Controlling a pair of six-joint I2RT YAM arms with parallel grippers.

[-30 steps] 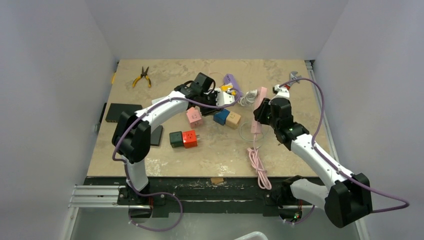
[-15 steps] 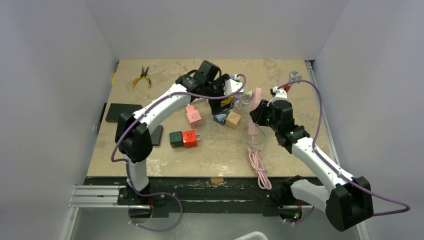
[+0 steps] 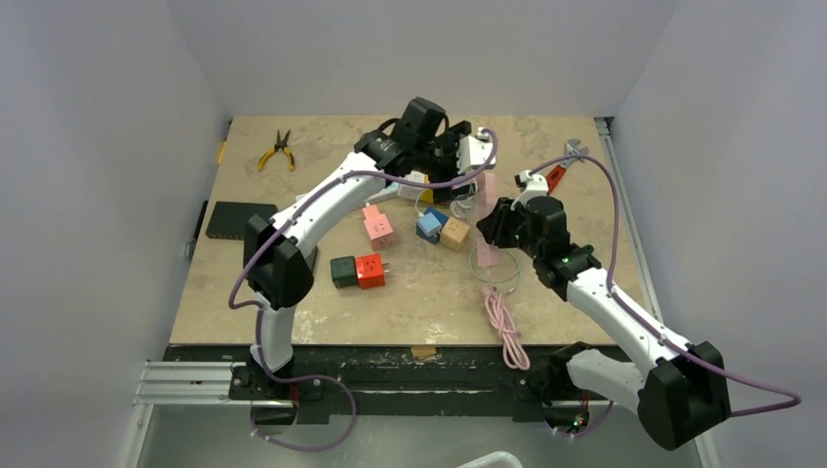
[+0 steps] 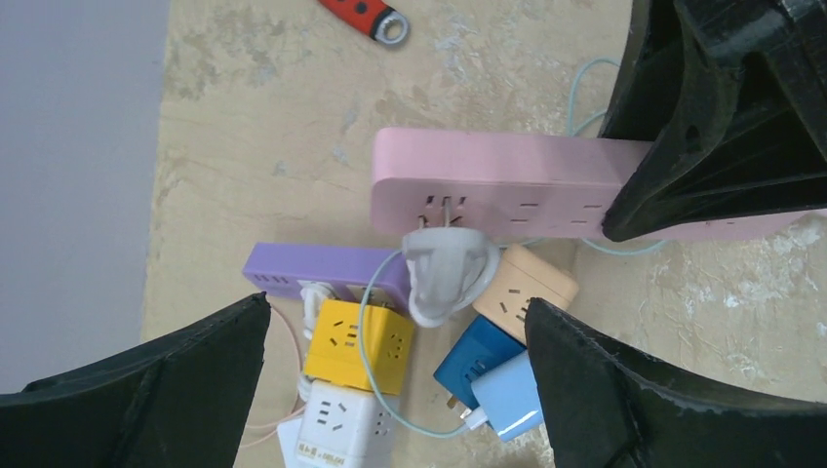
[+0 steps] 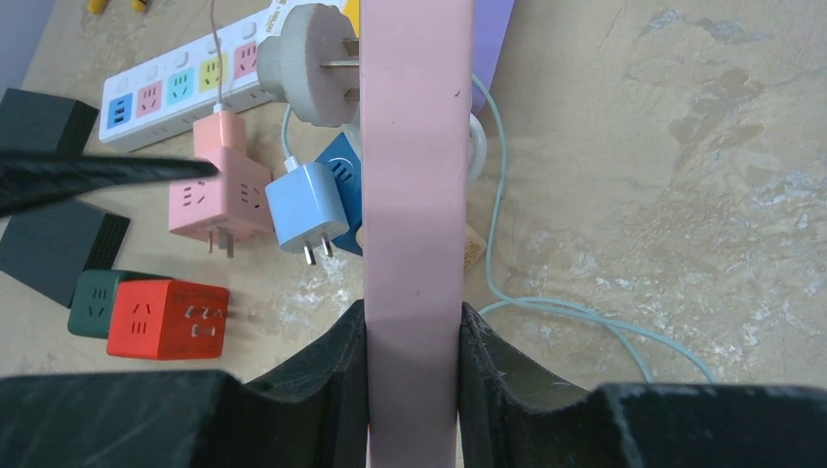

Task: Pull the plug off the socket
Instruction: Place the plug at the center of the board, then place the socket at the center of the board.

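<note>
The socket is a pink power strip, held on edge above the table with my right gripper shut on its lower part. A round white plug sticks out of the strip's face. Its metal prongs show bare between plug and strip, and their tips still reach the slots. My left gripper hangs open just above the plug, fingers wide on either side and touching nothing. In the top view the left gripper is behind the right gripper.
Under the plug lie a purple strip, yellow cube, white cube, blue adapter and beige cube. A white strip, pink cube and red cube lie left. Pliers lie far left.
My left gripper has opened wide and risen toward the far right. My right gripper has shifted the pink strip slightly left.
</note>
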